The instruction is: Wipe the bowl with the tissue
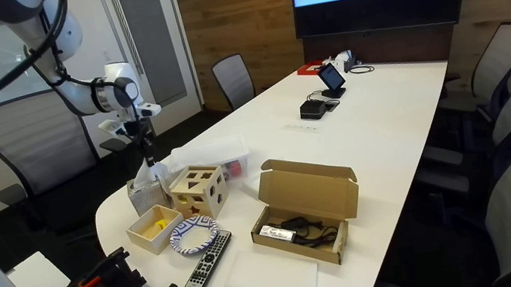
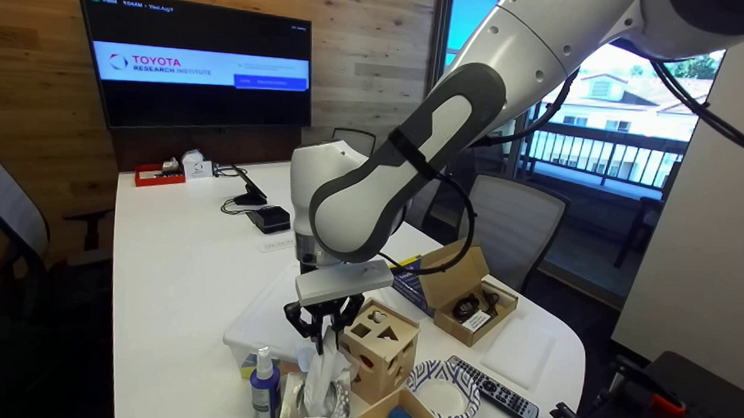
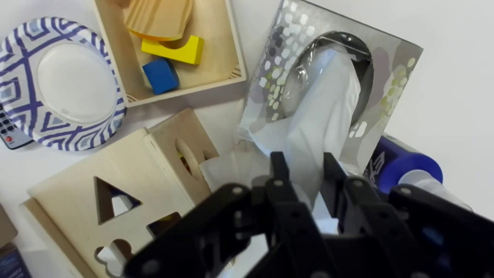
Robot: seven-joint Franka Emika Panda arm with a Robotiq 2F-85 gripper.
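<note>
My black two-finger claw (image 3: 303, 161) straddles the crumpled white tissue (image 3: 322, 108), can't tell if clamped; a snagged pull could lift the grey patterned cardboard box (image 3: 283, 47).

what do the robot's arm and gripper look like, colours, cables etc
The arm is white with rounded segments, dark grey trim and small round dots. A black cable runs along it, strapped on with black bands. A pale grey bar sits above the gripper, which is black, two-fingered and jointed, with small round pale pins.
</note>
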